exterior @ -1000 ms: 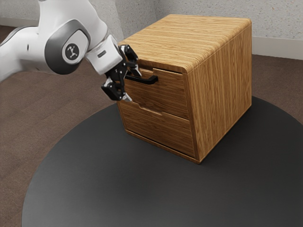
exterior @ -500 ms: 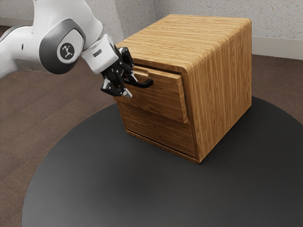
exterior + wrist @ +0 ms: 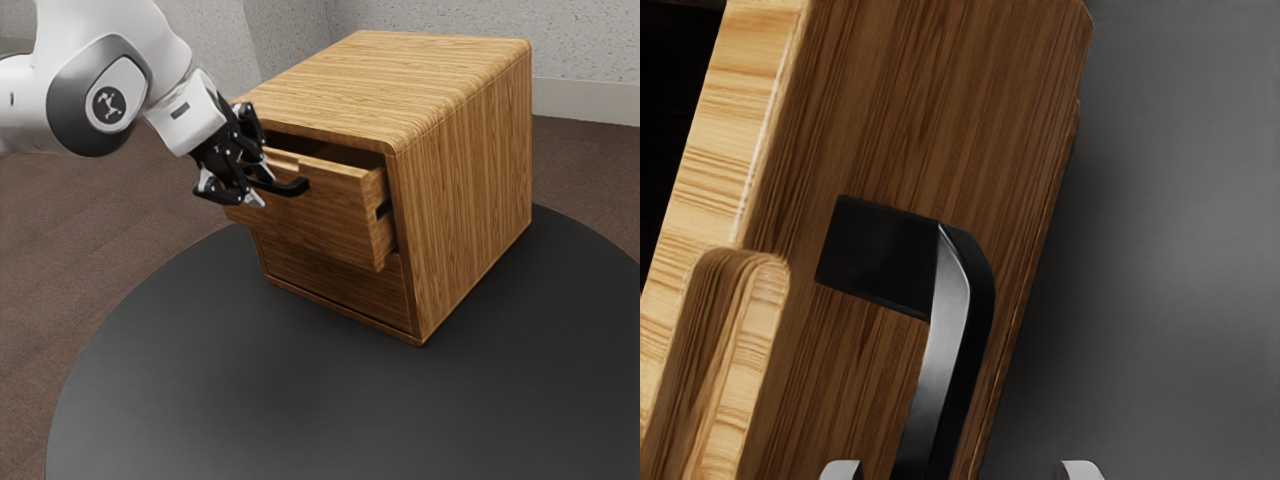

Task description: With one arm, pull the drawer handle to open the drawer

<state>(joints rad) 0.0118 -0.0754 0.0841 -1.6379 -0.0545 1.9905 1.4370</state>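
- A wooden cabinet (image 3: 455, 150) stands on a round black counter (image 3: 300, 400), toward the exterior view's right.
- The cabinet has two drawers in its front, one above the other.
- The upper drawer (image 3: 325, 215) is pulled partway out of the cabinet, so its front stands clear of the frame and a dark gap shows behind it.
- The lower drawer (image 3: 340, 275) sits flush in the cabinet front.
- A black handle (image 3: 290, 187) is fixed to the upper drawer's front, near its top edge.
- The white arm (image 3: 100, 90) comes in from the exterior view's upper left, and its black gripper (image 3: 250, 183) sits at the handle's end nearer the arm.
- The gripper's fingers stand apart, one on each side of the handle bar.
- In the wrist view the handle (image 3: 940, 340) curves off the drawer front (image 3: 920, 120) toward the hand.
- Two pale fingertips (image 3: 840, 470) show at that view's edge, one on either side of the bar, and a little space separates the bar from each.
- Beyond the drawer front, the wrist view shows the dark counter (image 3: 1180, 250).
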